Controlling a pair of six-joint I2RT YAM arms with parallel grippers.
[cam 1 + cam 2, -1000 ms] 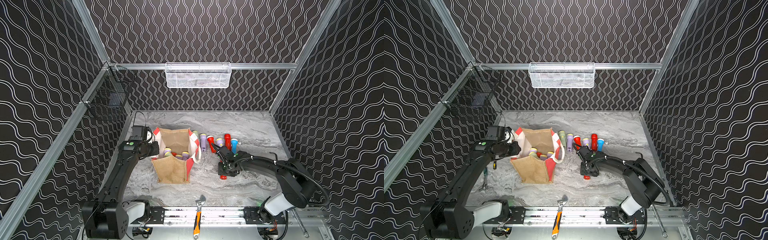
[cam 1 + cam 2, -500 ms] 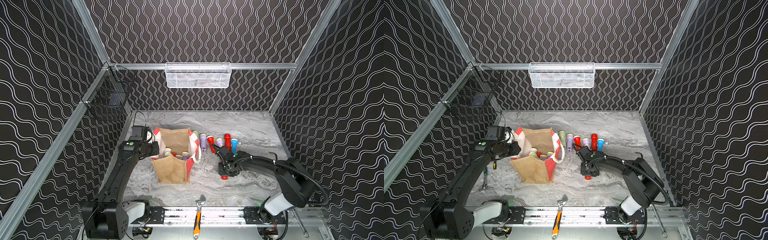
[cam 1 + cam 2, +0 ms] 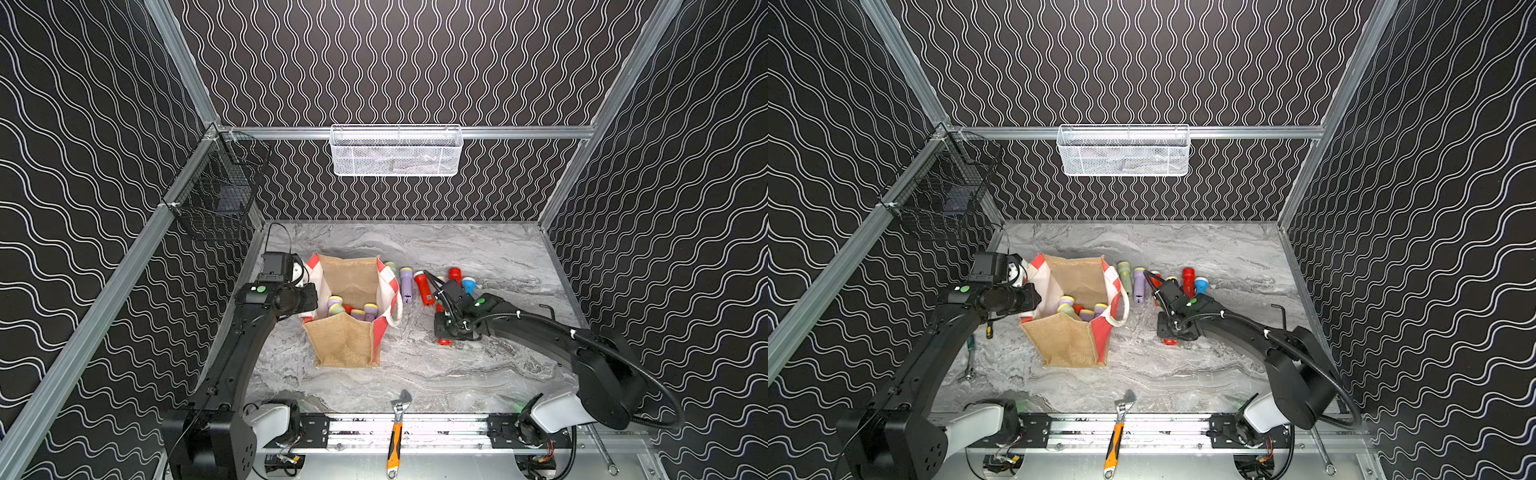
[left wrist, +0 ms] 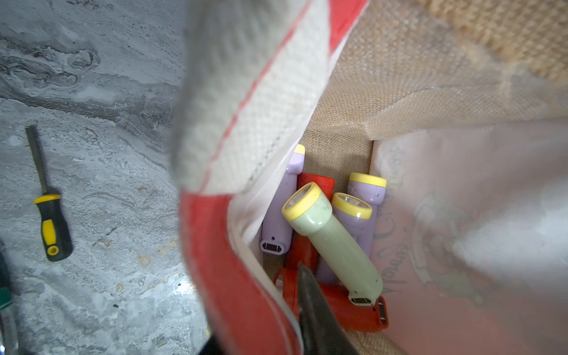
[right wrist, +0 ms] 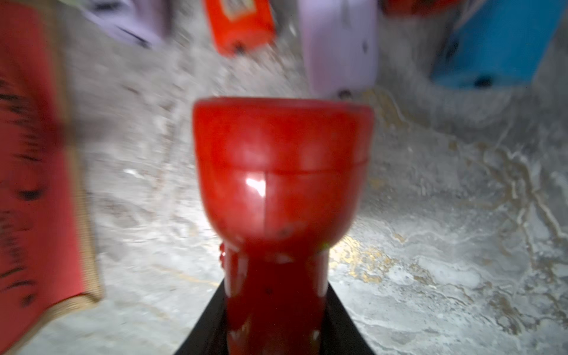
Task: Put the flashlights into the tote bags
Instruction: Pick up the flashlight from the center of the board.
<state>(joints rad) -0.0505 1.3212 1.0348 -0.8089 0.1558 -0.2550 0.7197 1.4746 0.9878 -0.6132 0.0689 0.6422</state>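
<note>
While the right fingers grip the narrow handle of a glossy red plastic flashlight, its flared head juts out past their tips. They sit low over the grey marbled surface, and whether the flashlight is lifted clear of it cannot be told.

Just beyond those tips more flashlights lie in a loose row, among them a lilac one, a second red one and a blue one. The boxy tan jute tote bag with red-and-white striped side panels stands off to one side of the right fingers, toward the other arm.

The left fingers pinch the rim of a striped panel. One finger is inside the bag and the other is hidden by cloth. Below their tips, at the bag's bottom, a pale green yellow-rimmed flashlight rests across lilac and red ones.

The held flashlight looks light, hollow and rigid, and its smooth shell could twist or slide in a loose hold. The handle just behind the head seems the best place to take it, since the flare acts as a stop. The bag's cloth panel is soft, so the mouth probably needs holding open.
</note>
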